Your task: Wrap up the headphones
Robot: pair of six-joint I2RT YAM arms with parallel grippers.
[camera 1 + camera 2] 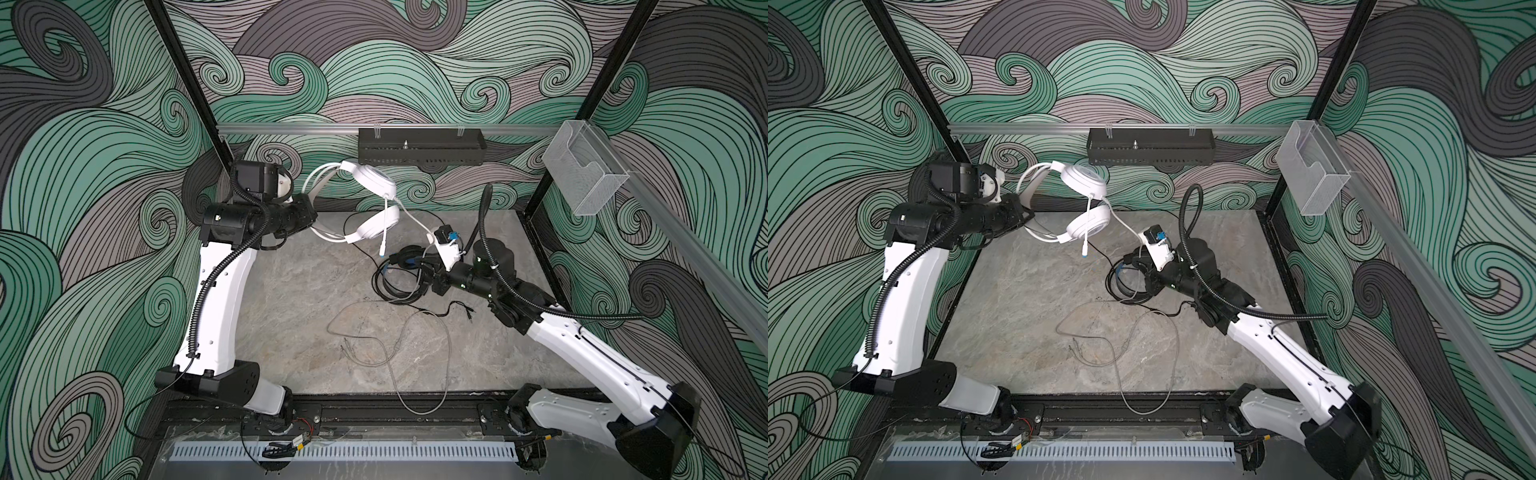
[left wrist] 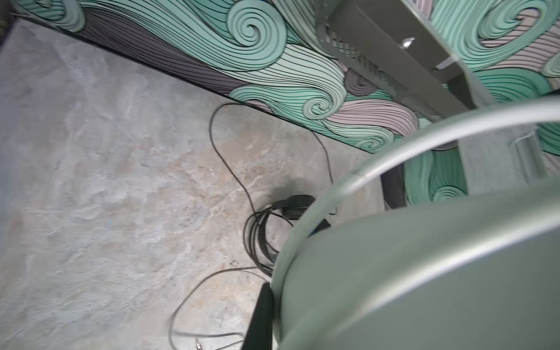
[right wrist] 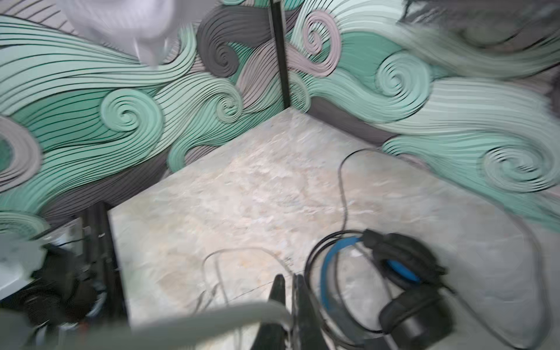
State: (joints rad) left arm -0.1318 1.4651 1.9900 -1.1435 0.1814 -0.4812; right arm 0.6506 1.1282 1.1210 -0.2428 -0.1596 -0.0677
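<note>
With my left gripper (image 1: 312, 222) clamped on the white headset (image 1: 374, 183), holding it above the table's (image 1: 291, 311) back-left, my right gripper (image 3: 287, 291) looks pinched shut on its pale cable (image 1: 415, 218), which slants down rightward from the headset, nearer that arm.

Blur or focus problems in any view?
Right wrist: motion smear throughout, black headset soft. Left wrist: white headset close to the lens, defocused; table clearer. Both top views: crisp, evenly lit, frame posts splay outward.

White headset (image 2: 424, 272) blurred, cut off — left fingers (image 2: 261, 315) seemingly mostly behind it
</note>
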